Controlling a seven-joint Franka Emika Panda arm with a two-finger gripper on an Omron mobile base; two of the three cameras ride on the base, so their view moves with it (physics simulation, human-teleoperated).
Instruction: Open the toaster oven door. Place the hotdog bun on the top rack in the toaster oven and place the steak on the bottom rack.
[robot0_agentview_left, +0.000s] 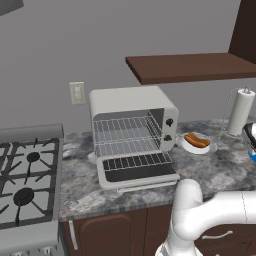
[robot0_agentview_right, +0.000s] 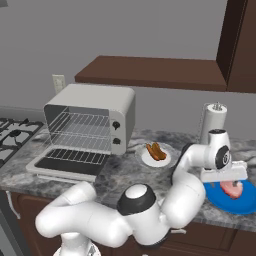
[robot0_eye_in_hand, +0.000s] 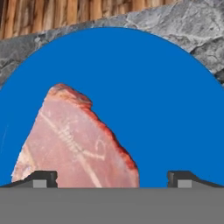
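A white robot arm (robot0_agentview_right: 150, 210) bends low across the front of a grey stone desk (robot0_agentview_right: 125, 175), its claw (robot0_eye_in_hand: 112, 179) released, the two dark fingertips (robot0_eye_in_hand: 43, 178) spread wide and holding nothing. Seen from the hand, the claw hangs directly over the steak (robot0_eye_in_hand: 74, 140), a pink slab with a red edge lying on a round blue plate (robot0_eye_in_hand: 148, 87); one fingertip sits over the meat, the other over bare plate. From the right base camera the hand sits just above that blue plate (robot0_agentview_right: 247, 202) at the right end of the desk, with the steak (robot0_agentview_right: 231, 188) showing beneath it.

Further back, near the middle of the desk, the hotdog bun (robot0_agentview_right: 156, 151) rests on a white dish (robot0_agentview_right: 150, 161), just to the right of the toaster oven (robot0_agentview_right: 95, 107). The toaster oven door (robot0_agentview_left: 137, 172) is folded all the way down and lies flat in front of the oven, its dark glass facing up. Inside, the top rack (robot0_agentview_left: 125, 129) and the bottom rack (robot0_agentview_left: 129, 146) are both bare.

A paper towel roll (robot0_agentview_left: 241, 112) stands upright on its wire holder behind the plate. A stove (robot0_agentview_left: 25, 185) with black grates adjoins the desk on the left. On the grey wall behind, a pale switch plate (robot0_agentview_left: 77, 93) sits left of the oven, and a dark wooden shelf (robot0_agentview_left: 195, 67) runs above it.
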